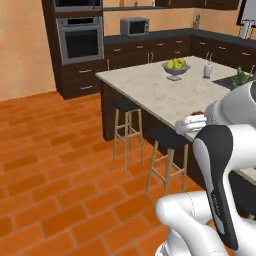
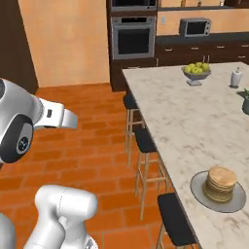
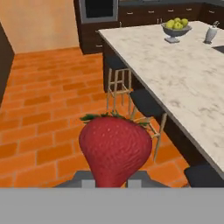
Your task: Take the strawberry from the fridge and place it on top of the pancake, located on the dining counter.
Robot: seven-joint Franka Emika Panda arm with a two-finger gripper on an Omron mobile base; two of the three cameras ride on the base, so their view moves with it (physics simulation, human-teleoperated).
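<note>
The strawberry (image 3: pixel 114 151), big and bright red with green leaves on top, sits between the fingertips of my gripper (image 3: pixel 111 181), which is shut on it. In the left base view a sliver of the red strawberry (image 1: pixel 198 113) shows above my white hand, at the near edge of the dining counter (image 1: pixel 150 85). The pancake (image 2: pixel 220 183), a golden-brown stack on a round grey plate (image 2: pixel 198 190), rests on the dining counter (image 2: pixel 185 112) near its front edge. In the hand view, the beige marbled dining counter (image 3: pixel 183 74) runs to the right of the berry. The fridge is out of view.
Dark stools (image 1: pixel 127 106) (image 1: pixel 168 138) stand along the counter's side over the orange brick floor. A bowl of green fruit (image 2: pixel 196 71) and a small white bottle (image 2: pixel 236 78) stand at the counter's far end. A wall oven (image 1: pixel 80 42) and microwave (image 1: pixel 134 26) are behind.
</note>
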